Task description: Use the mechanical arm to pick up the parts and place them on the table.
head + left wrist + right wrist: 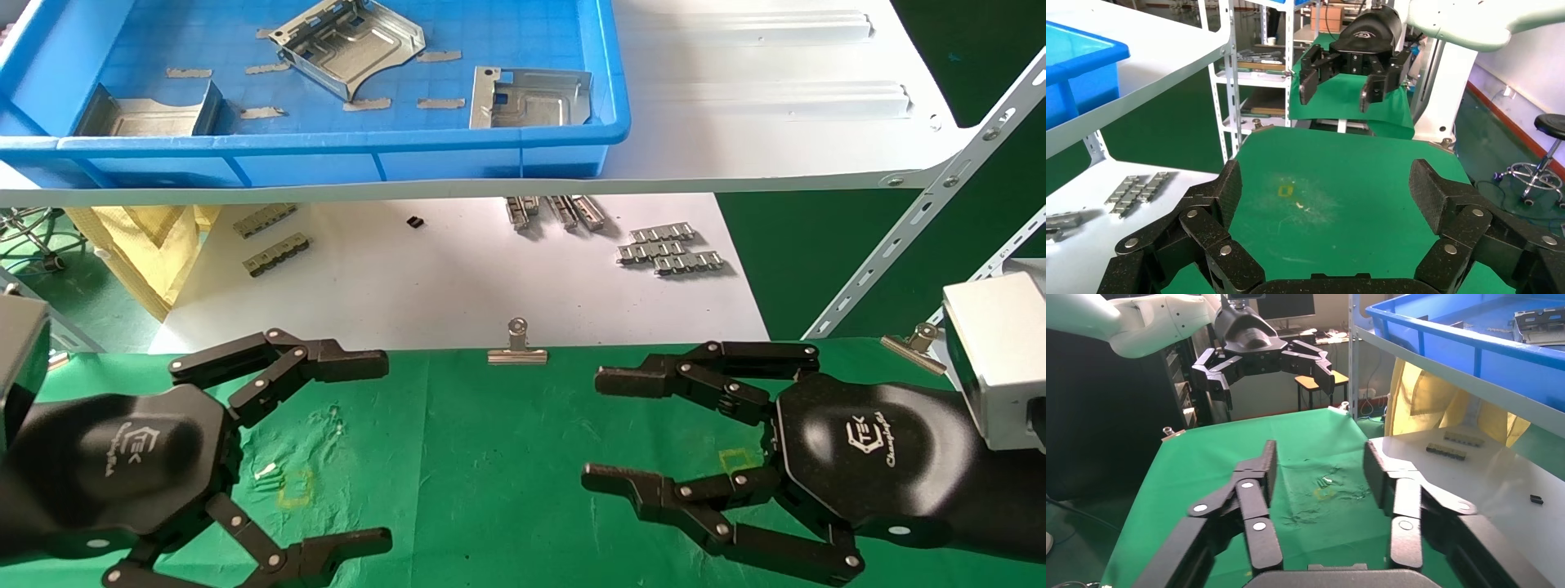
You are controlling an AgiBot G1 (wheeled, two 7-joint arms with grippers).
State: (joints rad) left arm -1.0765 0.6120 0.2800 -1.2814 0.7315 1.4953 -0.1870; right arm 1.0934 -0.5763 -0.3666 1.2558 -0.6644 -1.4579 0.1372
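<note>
Three silver sheet-metal parts lie in a blue tray (327, 151) on the white shelf: one at the middle (351, 45), one at the right (527, 98), one at the left (147, 114). One part also shows in the right wrist view (1538, 321). My left gripper (377, 451) hovers open and empty over the left of the green table (490, 457). My right gripper (599, 429) hovers half open and empty over the right of it. Both point toward each other. Each wrist view shows its own gripper, left (1327, 193) and right (1318, 471), above bare green cloth.
Small grey ridged strips (670, 249) lie on the white sheet below the shelf. Binder clips (516, 347) hold the cloth's far edge. Yellow square marks (296, 488) sit on the cloth. A slanted metal shelf brace (923, 212) stands at the right.
</note>
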